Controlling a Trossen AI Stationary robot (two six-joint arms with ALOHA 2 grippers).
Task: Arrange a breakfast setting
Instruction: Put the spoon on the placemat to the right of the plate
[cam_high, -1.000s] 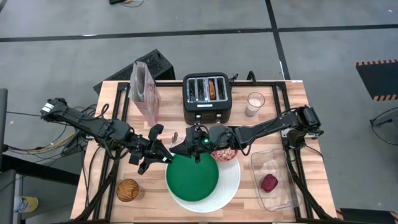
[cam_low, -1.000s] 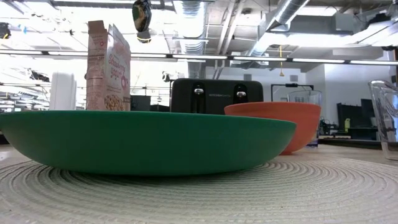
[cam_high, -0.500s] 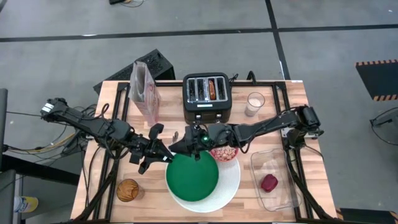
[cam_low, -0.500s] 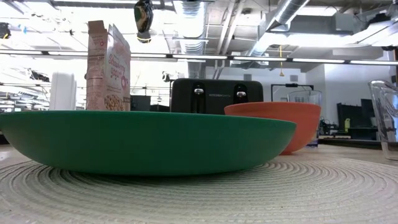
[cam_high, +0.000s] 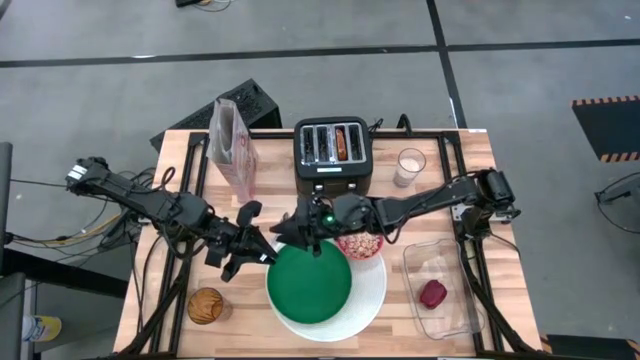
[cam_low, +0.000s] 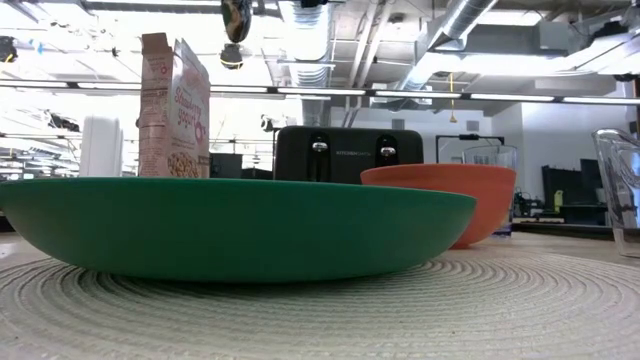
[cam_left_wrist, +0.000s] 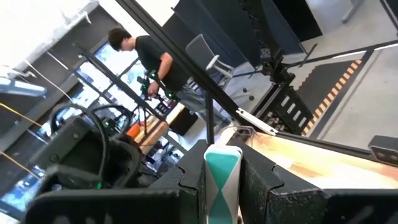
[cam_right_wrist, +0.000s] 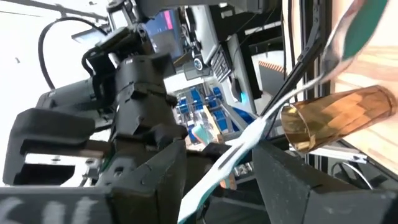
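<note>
Both grippers meet above the far-left rim of the green plate (cam_high: 310, 283): from above, the left gripper (cam_high: 262, 238) and right gripper (cam_high: 288, 228) nearly touch. That plate sits on the white placemat (cam_high: 372, 290), the red bowl (cam_high: 360, 245) at its far right edge. At table level, the spoon (cam_low: 236, 18) bowl hangs high above the green plate. Left wrist view: fingers pinch the teal handle (cam_left_wrist: 222, 180). Right wrist view: fingers stand apart around the spoon, beside an amber glass (cam_right_wrist: 336, 117).
</note>
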